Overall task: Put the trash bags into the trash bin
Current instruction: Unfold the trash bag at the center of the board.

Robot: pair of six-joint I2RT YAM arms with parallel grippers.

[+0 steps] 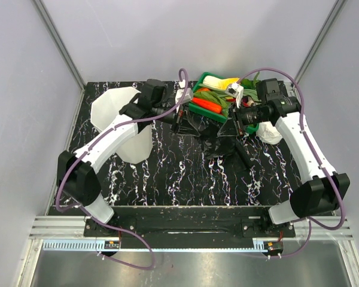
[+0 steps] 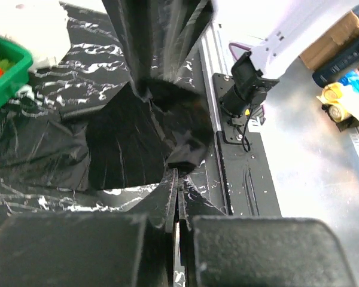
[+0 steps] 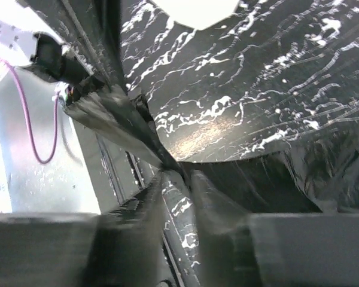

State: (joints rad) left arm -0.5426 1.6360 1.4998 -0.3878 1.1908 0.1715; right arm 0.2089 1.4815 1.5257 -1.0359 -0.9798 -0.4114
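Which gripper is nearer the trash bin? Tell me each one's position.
Left. The left gripper sits just right of the trash bin; the right gripper is farther right, at the trash bag.

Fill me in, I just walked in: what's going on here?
A two-armed robot is handling a black bag spread on the table by the tray. The left gripper is shut on a fold of it. The right gripper has film between its jaws; whether it grips is unclear. The bin stands at the left, bag not yet in.
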